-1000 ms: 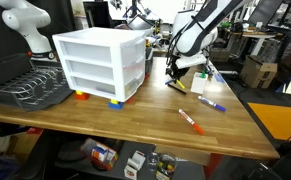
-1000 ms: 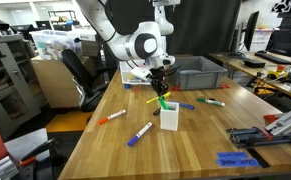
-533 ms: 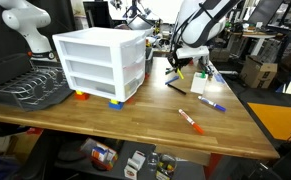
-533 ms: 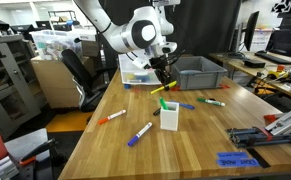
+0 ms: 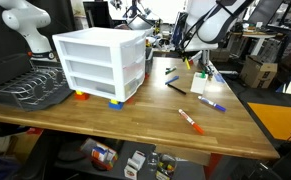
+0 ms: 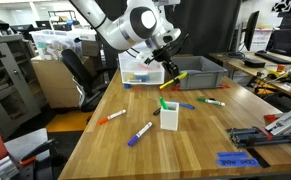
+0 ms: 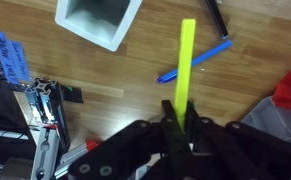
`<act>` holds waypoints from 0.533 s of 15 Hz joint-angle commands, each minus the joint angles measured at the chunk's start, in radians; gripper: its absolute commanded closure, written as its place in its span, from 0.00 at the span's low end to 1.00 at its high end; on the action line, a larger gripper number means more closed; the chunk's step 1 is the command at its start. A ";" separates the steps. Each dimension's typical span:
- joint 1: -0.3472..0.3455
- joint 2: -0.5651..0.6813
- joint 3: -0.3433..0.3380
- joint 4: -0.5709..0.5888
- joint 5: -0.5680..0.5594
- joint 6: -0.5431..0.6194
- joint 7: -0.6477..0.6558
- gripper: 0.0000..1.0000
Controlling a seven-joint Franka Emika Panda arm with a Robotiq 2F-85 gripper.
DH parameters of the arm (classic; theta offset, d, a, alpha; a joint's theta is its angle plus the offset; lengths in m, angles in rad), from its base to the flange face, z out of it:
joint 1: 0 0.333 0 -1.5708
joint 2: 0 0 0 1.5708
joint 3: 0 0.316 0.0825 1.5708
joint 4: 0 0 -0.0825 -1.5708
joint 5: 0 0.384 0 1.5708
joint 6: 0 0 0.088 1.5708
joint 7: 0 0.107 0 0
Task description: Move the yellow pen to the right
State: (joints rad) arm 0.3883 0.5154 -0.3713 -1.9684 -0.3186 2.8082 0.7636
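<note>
While the black gripper [image 7: 178,120] hangs high over the wooden tabletop [image 7: 105,100], its fingers [image 7: 169,114] are clamped on the middle of the slim yellow pen [image 7: 186,60]. The pen is in the air and touches nothing else. Below it stand a white square cup [image 7: 95,20] and a blue marker [image 7: 211,51].

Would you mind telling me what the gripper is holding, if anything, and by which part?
The gripper is shut on the yellow pen, pinching it near the middle; the rest of the pen sticks out free in the wrist view.
</note>
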 commanded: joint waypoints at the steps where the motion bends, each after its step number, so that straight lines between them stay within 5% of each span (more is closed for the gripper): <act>1: 0.026 -0.067 -0.038 -0.085 -0.046 0.016 0.077 0.97; 8: -0.011 -0.277 0.012 -0.269 -0.047 -0.033 0.161 0.97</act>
State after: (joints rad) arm 0.4000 0.3415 -0.3910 -2.1476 -0.3409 2.8041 0.8732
